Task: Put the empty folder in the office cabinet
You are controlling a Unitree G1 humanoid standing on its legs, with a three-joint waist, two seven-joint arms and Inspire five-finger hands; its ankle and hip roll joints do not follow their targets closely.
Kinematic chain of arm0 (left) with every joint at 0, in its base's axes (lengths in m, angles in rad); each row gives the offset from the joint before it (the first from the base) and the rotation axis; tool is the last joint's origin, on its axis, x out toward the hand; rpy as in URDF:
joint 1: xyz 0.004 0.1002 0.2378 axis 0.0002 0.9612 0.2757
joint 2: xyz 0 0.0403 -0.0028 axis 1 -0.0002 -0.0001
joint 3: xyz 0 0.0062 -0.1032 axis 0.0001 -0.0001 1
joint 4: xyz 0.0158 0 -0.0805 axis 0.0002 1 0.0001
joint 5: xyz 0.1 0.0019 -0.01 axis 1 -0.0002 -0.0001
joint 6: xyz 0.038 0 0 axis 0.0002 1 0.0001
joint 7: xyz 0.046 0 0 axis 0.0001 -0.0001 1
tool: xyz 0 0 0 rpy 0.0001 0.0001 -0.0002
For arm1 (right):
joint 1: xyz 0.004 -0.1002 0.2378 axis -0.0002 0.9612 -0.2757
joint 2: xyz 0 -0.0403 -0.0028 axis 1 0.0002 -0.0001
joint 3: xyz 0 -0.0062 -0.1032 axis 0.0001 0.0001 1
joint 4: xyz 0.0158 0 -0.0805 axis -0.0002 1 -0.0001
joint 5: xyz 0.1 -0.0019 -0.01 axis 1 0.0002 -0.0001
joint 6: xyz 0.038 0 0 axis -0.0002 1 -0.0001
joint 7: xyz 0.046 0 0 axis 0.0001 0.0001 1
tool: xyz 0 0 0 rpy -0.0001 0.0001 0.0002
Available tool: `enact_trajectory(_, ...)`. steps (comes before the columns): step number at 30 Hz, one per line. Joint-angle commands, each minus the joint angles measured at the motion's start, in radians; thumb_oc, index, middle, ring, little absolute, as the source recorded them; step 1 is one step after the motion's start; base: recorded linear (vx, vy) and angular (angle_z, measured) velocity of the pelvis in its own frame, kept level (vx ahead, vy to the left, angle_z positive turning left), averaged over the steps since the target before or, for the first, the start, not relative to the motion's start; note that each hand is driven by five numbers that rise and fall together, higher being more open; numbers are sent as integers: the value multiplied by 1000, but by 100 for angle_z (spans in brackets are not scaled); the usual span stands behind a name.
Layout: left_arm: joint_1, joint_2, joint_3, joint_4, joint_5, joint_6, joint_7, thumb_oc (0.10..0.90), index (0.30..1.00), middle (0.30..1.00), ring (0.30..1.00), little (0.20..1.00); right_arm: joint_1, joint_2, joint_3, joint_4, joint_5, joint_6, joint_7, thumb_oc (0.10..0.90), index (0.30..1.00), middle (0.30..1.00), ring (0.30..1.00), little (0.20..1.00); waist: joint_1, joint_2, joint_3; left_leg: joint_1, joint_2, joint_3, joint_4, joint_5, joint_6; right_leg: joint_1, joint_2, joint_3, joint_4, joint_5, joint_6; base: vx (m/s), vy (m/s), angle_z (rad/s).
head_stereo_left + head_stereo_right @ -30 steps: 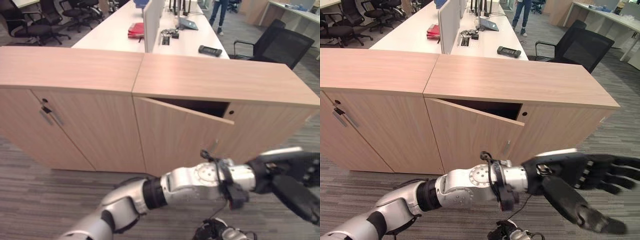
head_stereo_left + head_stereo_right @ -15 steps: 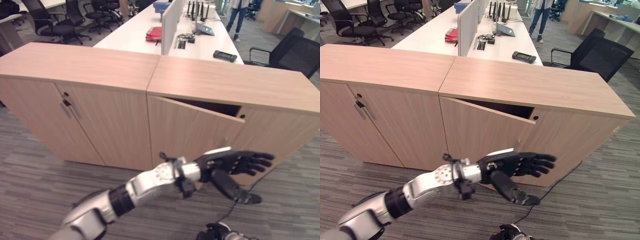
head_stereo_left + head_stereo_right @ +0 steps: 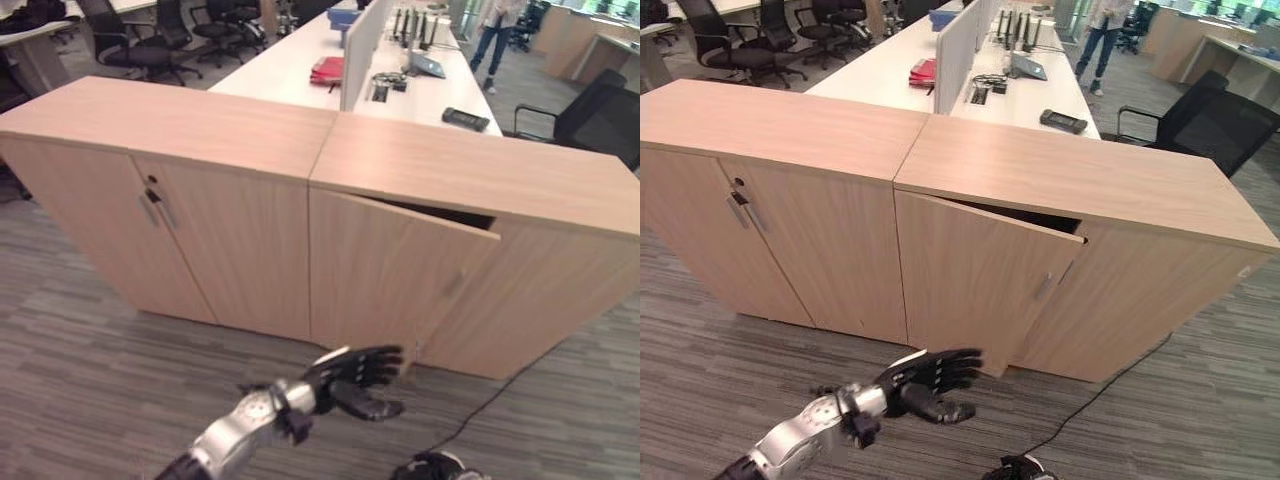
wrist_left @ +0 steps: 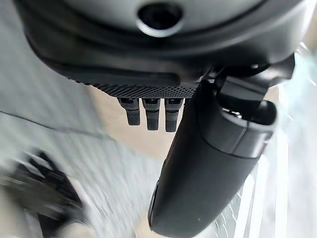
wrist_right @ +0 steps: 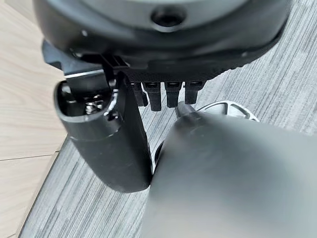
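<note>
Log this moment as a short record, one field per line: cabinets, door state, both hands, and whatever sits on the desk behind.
cabinets: two light wooden office cabinets side by side on grey carpet
right cabinet door: ajar, top edge swung outward, dark gap behind it
left cabinet doors: shut
left hand: fingers straight, empty, low in front of the ajar door, not touching it
right hand: fingers straight, empty, above the carpet
desk behind: red folder stack, black flat device
person: standing at the far end
</note>
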State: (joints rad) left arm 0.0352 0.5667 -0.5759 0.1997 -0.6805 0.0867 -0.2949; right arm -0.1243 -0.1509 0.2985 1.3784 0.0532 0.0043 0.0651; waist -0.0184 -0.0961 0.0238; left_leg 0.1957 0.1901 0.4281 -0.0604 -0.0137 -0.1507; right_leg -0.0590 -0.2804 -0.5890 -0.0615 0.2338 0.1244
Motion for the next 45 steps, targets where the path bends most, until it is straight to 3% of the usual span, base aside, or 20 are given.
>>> enact_trajectory(1,98,-52,183,71,171,-118,6,800,900,900,900,900,48,-59,-46,101,67,24,18,800,900,900,900,900,47,-1,-21,-62,-55,-56,48,-65,78,37,56,-75,3,-41,91,-13,17,8)
enact_trajectory(2,97,-57,184,79,178,-124,6,800,900,900,900,900,48,-59,-44,101,68,24,18,800,900,900,900,900,45,-1,-21,-62,-55,-56,48,-65,78,37,56,-74,3,-41,91,-10,13,8)
enact_trajectory(3,104,-79,231,254,342,-175,40,800,900,900,900,900,60,-71,-65,101,96,12,17,800,900,900,900,900,54,-11,-23,-64,-53,-56,48,-64,76,36,57,-76,4,-42,91,-1,-1,14)
enact_trajectory(4,97,-105,270,383,388,-174,65,800,900,900,900,900,65,-81,-78,104,108,15,18,800,900,900,900,900,58,-19,-26,-65,-51,-55,48,-63,75,35,59,-78,4,-43,89,-1,-2,18)
enact_trajectory(5,90,-112,269,398,392,-183,66,800,900,900,900,900,63,-83,-77,104,109,15,18,800,900,900,900,900,57,-17,-25,-66,-51,-55,48,-63,75,35,59,-78,4,-43,89,-8,-9,11)
enact_trajectory(7,61,-168,356,659,469,-184,126,800,900,900,900,900,73,-106,-98,109,131,10,13,800,900,900,900,900,61,-31,-27,-71,-49,-53,47,-59,72,33,62,-79,2,-43,87,0,0,0)
enact_trajectory(8,36,-203,397,890,573,-174,183,800,900,900,900,900,28,-88,-80,106,150,14,-7,800,900,900,900,900,68,-36,-34,-74,-46,-54,46,-59,70,31,64,-80,0,-44,84,0,0,0)
enact_trajectory(9,28,-206,400,901,577,-180,186,800,900,900,900,900,22,-87,-78,109,151,14,-8,800,900,900,900,900,65,-36,-31,-75,-45,-54,46,-59,70,30,64,-80,0,-44,83,0,0,0)
enact_trajectory(11,14,-238,458,1099,649,-169,275,800,900,900,900,900,15,-6,-35,46,183,-5,-26,800,900,900,900,900,73,-38,-36,-76,-47,-56,42,-61,68,30,65,-79,-1,-48,79,0,0,0)
enact_trajectory(16,50,-280,528,1106,591,-200,291,800,900,900,900,900,40,16,-52,64,189,-13,-45,800,900,900,900,900,82,-21,-37,-79,-53,-66,39,-64,71,37,58,-93,-3,-52,80,1,51,8)
enact_trajectory(19,91,-319,520,1067,578,-207,287,800,900,900,900,900,44,3,-99,115,189,-9,-55,800,900,900,900,900,96,13,-30,-84,-61,-80,38,-62,77,53,42,-118,-2,-52,87,-24,134,19)
enact_trajectory(26,123,-363,479,995,554,-203,257,800,900,900,900,900,9,-51,-171,184,200,9,-58,800,900,900,900,900,129,43,-28,-87,-67,-102,37,-56,79,74,27,-151,-5,-50,95,-4,54,18)
enact_trajectory(32,126,-353,409,960,610,-197,232,800,900,900,900,900,7,-68,-157,167,172,13,-63,800,900,900,900,900,131,46,-31,-91,-68,-112,32,-49,79,75,24,-153,-7,-47,96,-15,14,6)
enact_trajectory(38,134,-356,410,957,618,-187,231,800,900,900,900,900,3,-96,-178,175,150,22,-69,800,900,900,900,900,133,54,-34,-97,-77,-128,32,-52,86,79,11,-162,-5,-46,99,-27,34,3)
enact_trajectory(45,161,-358,439,970,618,-174,232,800,900,900,900,900,9,-123,-170,157,126,29,-51,800,900,900,900,900,143,58,-16,-123,-112,-151,142,-122,122,70,-35,-144,36,-47,97,-54,55,5)
